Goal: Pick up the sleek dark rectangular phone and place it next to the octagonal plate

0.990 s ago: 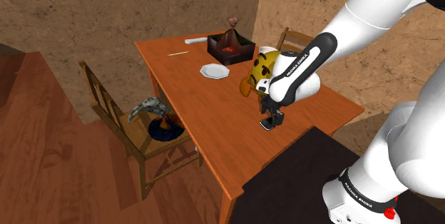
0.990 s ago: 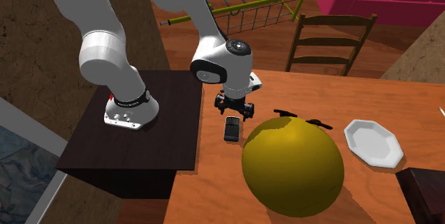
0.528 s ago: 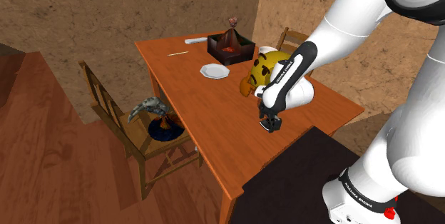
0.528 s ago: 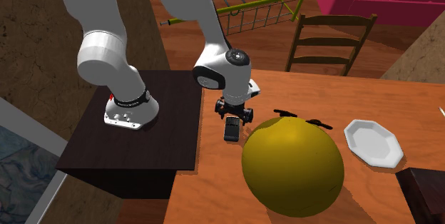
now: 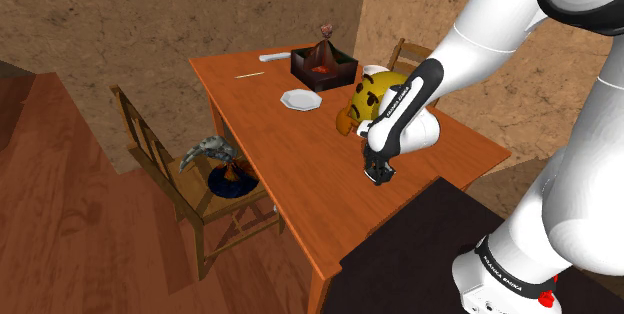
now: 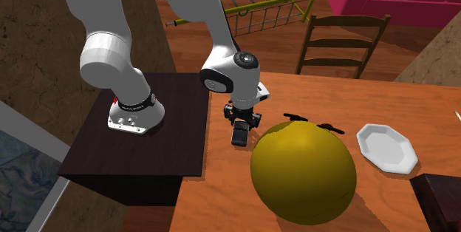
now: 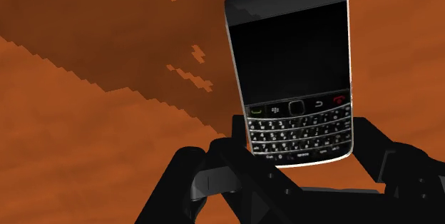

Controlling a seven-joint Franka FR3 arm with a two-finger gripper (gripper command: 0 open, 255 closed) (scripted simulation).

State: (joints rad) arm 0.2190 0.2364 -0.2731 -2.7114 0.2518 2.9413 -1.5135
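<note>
- Your tool (image 7: 299,143) is clenched on the phone (image 7: 289,51). Its black fingers (image 7: 374,148) press against both long edges at the keypad end, and the screen end reaches out past them.
- The phone lies flat and face up on the orange-brown desk (image 7: 107,115), close to the edge nearest the black stand (image 6: 140,145). In the second exterior view you see it directly under the tool.
- A big yellow ball (image 6: 303,171) with black marks on top sits on the desk near the phone. In the second exterior view it fills the space between the phone and the plate (image 6: 388,148).
- In the shoulder view the ball is on the plate's right, close against the white forearm.
- The plate is white and eight-sided. It lies flat, well apart from the phone.
- A dark box (image 5: 323,62) with red contents stands just behind the plate, and a white stick (image 5: 274,57) lies near the far edge.
- One chair (image 5: 170,177) stands at the desk's left side in the shoulder view and carries a grey object on a dark blue dish.
</note>
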